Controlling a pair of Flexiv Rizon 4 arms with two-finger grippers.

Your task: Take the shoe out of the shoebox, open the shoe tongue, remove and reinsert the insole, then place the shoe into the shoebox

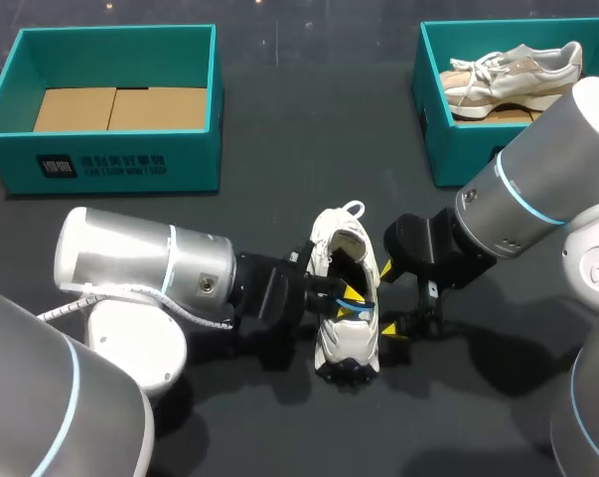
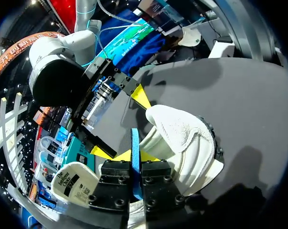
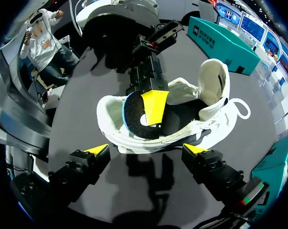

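Resting mid-surface (image 1: pixel 279 119) in the head view, the shoe (image 1: pixel 344 348) lay well apart from the left shoebox (image 1: pixel 190 164). The left end effector (image 1: pixel 351 298) was at its opening, and the right end effector (image 1: pixel 389 298) was just beside it. From the left wrist, the left end effector (image 2: pixel 134 160) pinched the blue-edged insole (image 2: pixel 134 140), with the shoe (image 2: pixel 182 136) ahead. From the right wrist, the right end effector (image 3: pixel 146 150) stood wide, holding nothing. The shoe (image 3: pixel 206 90) lay ahead of it, the insole (image 3: pixel 132 114) in its opening.
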